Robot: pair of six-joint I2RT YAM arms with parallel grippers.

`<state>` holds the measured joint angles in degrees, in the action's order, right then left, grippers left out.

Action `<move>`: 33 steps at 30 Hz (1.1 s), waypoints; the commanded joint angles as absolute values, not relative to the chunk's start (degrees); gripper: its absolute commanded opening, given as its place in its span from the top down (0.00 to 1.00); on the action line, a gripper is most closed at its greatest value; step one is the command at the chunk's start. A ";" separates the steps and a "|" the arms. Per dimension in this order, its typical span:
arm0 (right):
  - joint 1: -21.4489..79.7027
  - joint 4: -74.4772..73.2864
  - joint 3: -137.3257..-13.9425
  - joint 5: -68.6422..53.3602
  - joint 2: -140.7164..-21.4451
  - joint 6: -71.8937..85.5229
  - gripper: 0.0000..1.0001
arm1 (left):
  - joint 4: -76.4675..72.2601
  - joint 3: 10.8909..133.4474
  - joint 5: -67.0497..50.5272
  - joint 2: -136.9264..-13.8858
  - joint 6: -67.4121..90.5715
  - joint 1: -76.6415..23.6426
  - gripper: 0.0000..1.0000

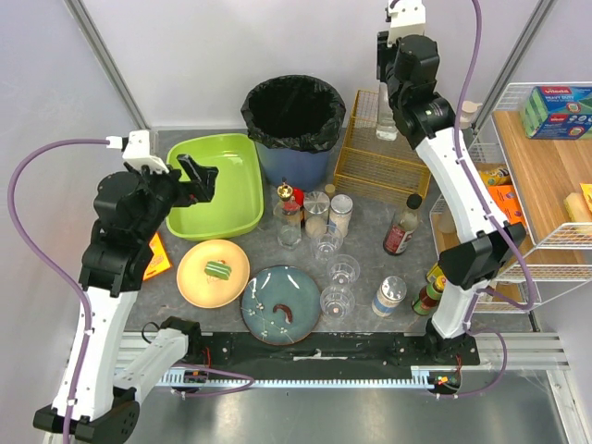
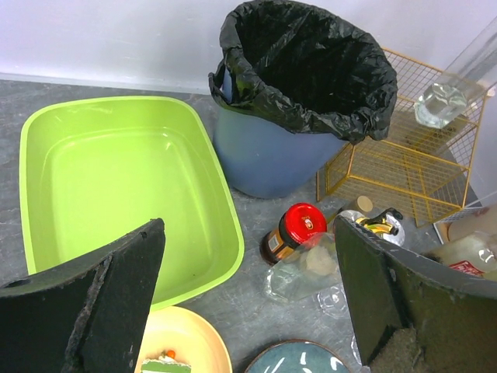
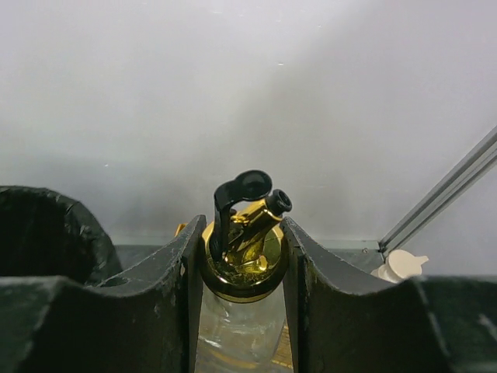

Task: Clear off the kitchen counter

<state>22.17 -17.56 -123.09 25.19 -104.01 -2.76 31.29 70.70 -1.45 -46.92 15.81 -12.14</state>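
Top view, clock positions read across the kitchen counter (image 1: 370, 254), with 12 o'clock at its far edge. The grey mottled counter filled the middle of the frame, bordered by a metal frame, with the arm bases at its two near corners. A white wire rack (image 1: 546, 148) with wooden shelves stood off the counter at 3 o'clock. A blue bin (image 1: 294, 116) lined with a black bag stood at 12 o'clock. Beside it lay a green basin (image 1: 227, 194) at 10 o'clock and a gold wire basket (image 1: 370, 162) at 1 o'clock.

A blue plate (image 1: 280, 303) sat at 6 o'clock, touching or just beside a yellow plate (image 1: 213, 272) at 8 o'clock. Glasses, jars and bottles clustered near the centre.

The left gripper (image 1: 199, 176) hung over the basin's 9 o'clock side, its jaws spread wide and nothing between them. The right gripper (image 3: 245, 264) was raised at 1 o'clock. Its fingers (image 3: 167, 303) were clamped on the gold-capped neck of a clear bottle (image 1: 387, 122) over the basket. Whether the bottle touched the basket could not be told.
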 commanded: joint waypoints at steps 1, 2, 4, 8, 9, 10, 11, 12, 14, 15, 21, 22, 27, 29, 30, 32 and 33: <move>20.92 -1.06 -127.35 22.58 -105.11 -2.29 1.00 | 28.74 72.86 -0.18 -48.08 16.70 -12.39 0.05; 20.40 -0.53 -128.05 22.50 -105.81 -2.20 1.00 | 28.65 72.86 -0.26 -48.34 16.70 -12.31 0.05; 19.69 -0.44 -129.10 22.41 -107.04 -1.85 1.00 | 28.48 72.86 -0.18 -48.52 16.44 -12.39 0.05; 19.16 2.02 -130.61 21.53 -108.54 -0.88 1.00 | 28.21 73.04 1.84 -48.60 15.73 -12.39 0.05; 19.16 2.54 -130.52 21.36 -108.81 -0.70 1.00 | 27.95 72.86 1.93 -48.52 15.73 -12.39 0.05; 19.16 3.42 -130.34 21.36 -109.16 -0.44 1.00 | 27.69 72.77 1.93 -48.43 15.65 -12.31 0.05; 19.16 4.04 -130.17 21.27 -109.51 -0.09 1.00 | 27.42 72.60 1.93 -48.60 15.47 -12.30 0.05; 19.07 5.00 -130.08 21.27 -110.12 -0.09 1.00 | 27.16 72.42 2.02 -48.69 15.38 -12.30 0.05; 19.16 6.41 -130.34 21.53 -111.18 -0.09 1.00 | 26.72 72.33 2.28 -48.95 15.21 -12.30 0.05; 19.16 7.11 -130.52 21.97 -111.62 -0.09 1.00 | 26.54 72.33 2.37 -49.13 15.12 -12.30 0.05; 19.07 12.04 -130.16 21.88 -113.46 -0.09 1.00 | 25.23 72.42 2.99 -50.18 14.15 -12.30 0.05; 18.99 12.39 -130.43 21.97 -114.08 -0.09 1.00 | 25.05 72.42 2.90 -50.45 13.89 -12.39 0.05; 18.46 14.76 -131.66 21.71 -116.01 -0.17 1.00 | 24.00 72.60 2.90 -52.12 13.10 -12.30 0.05; 18.37 16.08 -131.84 21.71 -116.45 -0.18 1.00 | 23.56 72.60 2.90 -52.82 12.66 -12.30 0.05; 18.37 16.95 -131.66 21.53 -116.72 -0.26 1.00 | 23.47 72.68 2.90 -53.17 12.48 -12.22 0.05; 18.28 18.63 -131.48 21.62 -117.07 -0.35 1.00 | 22.94 72.77 2.90 -53.87 12.22 -12.30 0.05; 18.28 19.42 -131.48 21.62 -117.16 -0.44 1.00 | 22.59 72.77 3.16 -54.05 12.13 -12.30 0.05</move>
<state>18.68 7.31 -127.44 22.28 -118.08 -0.45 26.50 70.72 1.65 -53.30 14.72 -12.14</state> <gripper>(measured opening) 0.464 0.950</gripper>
